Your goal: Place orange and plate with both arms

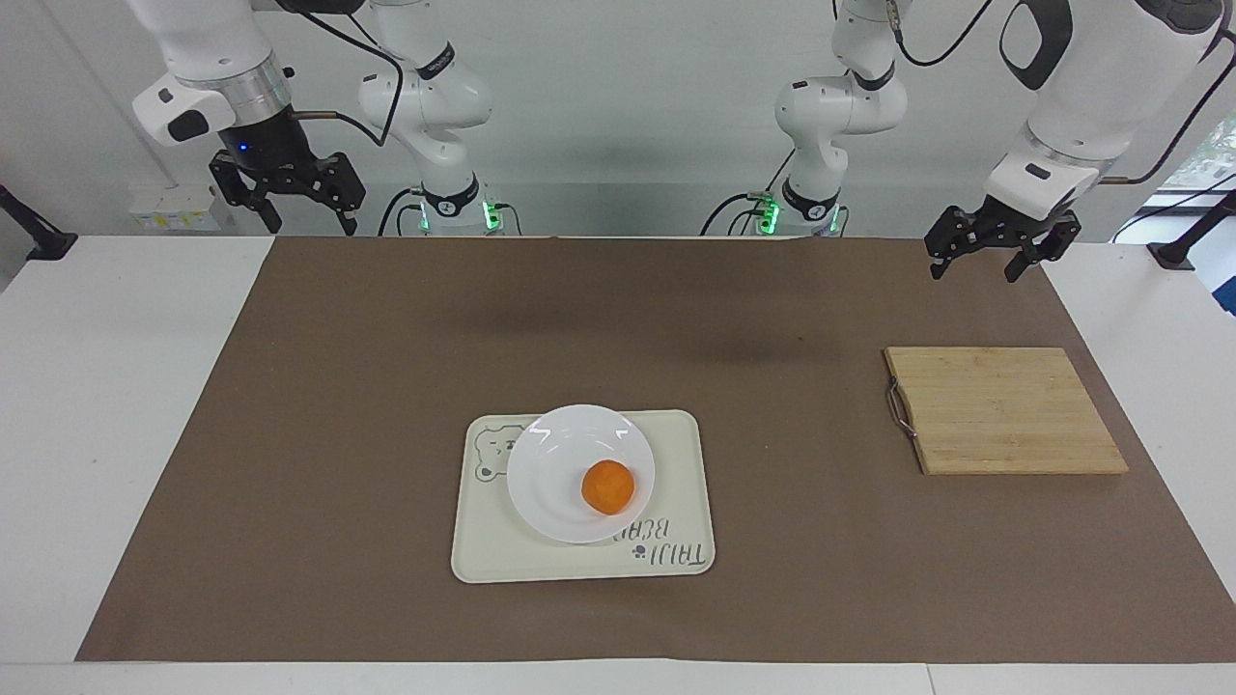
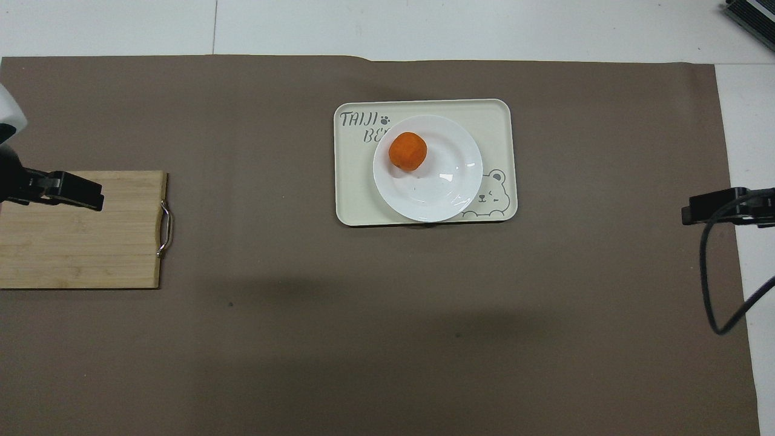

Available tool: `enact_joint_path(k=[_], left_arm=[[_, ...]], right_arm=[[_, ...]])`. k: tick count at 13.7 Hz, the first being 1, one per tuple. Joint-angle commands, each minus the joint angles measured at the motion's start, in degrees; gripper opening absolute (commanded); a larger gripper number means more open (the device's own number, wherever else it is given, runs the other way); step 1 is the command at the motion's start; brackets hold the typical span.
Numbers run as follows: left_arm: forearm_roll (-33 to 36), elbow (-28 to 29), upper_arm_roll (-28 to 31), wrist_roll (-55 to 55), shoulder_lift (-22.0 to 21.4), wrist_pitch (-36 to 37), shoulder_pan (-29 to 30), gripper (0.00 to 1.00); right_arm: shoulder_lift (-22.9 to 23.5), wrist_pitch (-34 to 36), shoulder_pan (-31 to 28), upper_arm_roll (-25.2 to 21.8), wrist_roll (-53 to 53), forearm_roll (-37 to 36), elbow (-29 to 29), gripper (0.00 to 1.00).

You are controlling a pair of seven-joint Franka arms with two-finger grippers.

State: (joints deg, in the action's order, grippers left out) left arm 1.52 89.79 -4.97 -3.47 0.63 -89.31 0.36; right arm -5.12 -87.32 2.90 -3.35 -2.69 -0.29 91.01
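The orange point(image 1: 608, 486) point(image 2: 407, 151) lies in the white plate point(image 1: 555, 458) point(image 2: 445, 191), off the plate's centre. The plate rests on a cream bear-print tray point(image 1: 681, 483) point(image 2: 496, 127) in the middle of the mat. My right gripper point(image 1: 311, 224) point(image 2: 702, 213) hangs high over the mat's edge, about midway along it, at the right arm's end, open and empty. My left gripper point(image 1: 973, 272) point(image 2: 82, 197) hangs high over the cutting board at the left arm's end, also open and empty. Both are well away from the plate.
A bamboo cutting board point(image 1: 1004, 410) point(image 2: 79, 248) with a metal handle lies on the brown mat point(image 1: 386, 386) toward the left arm's end. White table surface borders the mat at both ends. A black cable point(image 2: 708, 290) dangles from the right arm.
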Motion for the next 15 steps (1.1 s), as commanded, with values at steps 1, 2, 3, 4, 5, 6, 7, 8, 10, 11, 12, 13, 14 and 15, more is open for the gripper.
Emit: enact_joint_path(k=[1,2,3,4,5,6,7,8,10,11,12,13,14,15], left_arm=[[0.94,0.04,-0.39,-0.31,-0.28,0.19,0.61,1.00],[0.94,0.04,-0.39,-0.22,-0.28,0.19,0.61,1.00],[0.94,0.04,-0.39,-0.22,-0.28,0.19,0.61,1.00],[0.94,0.04,-0.39,-0.31,-0.28,0.11,0.61,1.00],[0.94,0.04,-0.39,-0.31,-0.28,0.11,0.61,1.00],[0.94,0.04,-0.39,-0.31,-0.28,0.19,0.61,1.00],[0.94,0.04,-0.39,-0.31,-0.28,0.19,0.61,1.00],[0.94,0.04,-0.39,-0.31,-0.28,0.11,0.61,1.00],[0.94,0.04,-0.39,-0.31,-0.28,0.19,0.61,1.00],[0.94,0.04,-0.39,-0.22,-0.28,0.19,0.61,1.00],[0.94,0.04,-0.39,-0.31,-0.28,0.19,0.61,1.00],[0.94,0.04,-0.39,-0.31,-0.28,0.19,0.61,1.00],[0.94,0.04,-0.39,-0.31,-0.28,0.11,0.61,1.00],[0.94,0.04,-0.39,-0.31,-0.28,0.19,0.61,1.00]], right_arm=[[-3.06,-3.55,0.08,0.45,1.46,-1.91,3.91,1.00],[-2.88,-3.82,0.08,0.45,1.54,-2.00,3.74,1.00],[-2.62,-3.21,0.00,0.45,1.63,-1.91,3.21,1.00],[-2.44,-2.34,-0.09,0.19,1.63,-1.30,2.95,1.00],[-2.00,-1.20,-0.09,0.18,1.46,-0.86,1.81,1.00],[-0.87,-0.40,-0.18,0.18,1.54,-0.68,0.32,1.00],[-0.60,-0.22,-0.18,0.18,1.46,-0.68,-0.39,1.00],[-0.68,-0.48,-0.18,0.18,1.46,-0.76,-0.13,1.00],[-0.77,-0.92,-0.18,-0.17,1.46,-0.85,0.04,1.00],[-0.68,-1.01,-0.18,-0.17,1.46,-0.85,-0.04,1.00],[-0.68,-1.01,-0.18,-0.17,1.46,-0.94,-0.04,1.00],[-0.68,-1.01,-0.18,-0.17,1.28,-0.77,-0.04,1.00],[-0.42,-0.14,-0.61,-0.17,1.28,-0.94,-0.39,1.00],[0.89,0.13,-0.71,-0.25,1.46,-1.29,-0.66,1.00]])
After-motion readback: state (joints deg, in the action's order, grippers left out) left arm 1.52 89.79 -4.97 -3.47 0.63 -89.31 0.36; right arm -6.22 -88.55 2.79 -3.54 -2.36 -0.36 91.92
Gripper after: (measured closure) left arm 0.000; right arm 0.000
